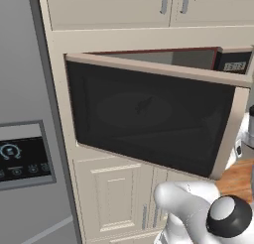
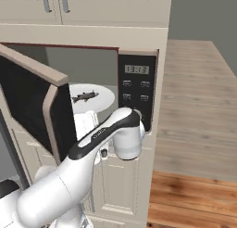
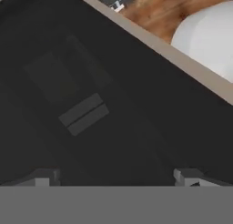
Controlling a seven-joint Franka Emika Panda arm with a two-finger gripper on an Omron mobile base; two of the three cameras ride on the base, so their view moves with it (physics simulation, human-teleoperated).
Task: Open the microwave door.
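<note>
End effector (image 3: 118,177) spread, facing microwave door (image 1: 149,121) glass | door approx half open | microwave (image 2: 136,90)

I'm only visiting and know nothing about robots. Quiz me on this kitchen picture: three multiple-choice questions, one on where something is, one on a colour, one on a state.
1. Where does the small dark fish lie?
A. On the white turntable plate inside the microwave
B. On the wooden floor
C. On top of the cabinet

2. What colour is the frame around the microwave door?
A. Red
B. Beige
C. Blue

3. How does the microwave door stand?
A. Fully shut
B. Taken off
C. Swung partly open

Answers:
1 A, the fish rests on the turntable plate in the microwave.
2 B, the microwave door has beige edges around dark glass.
3 C, the cavity shows behind its free edge.
</note>
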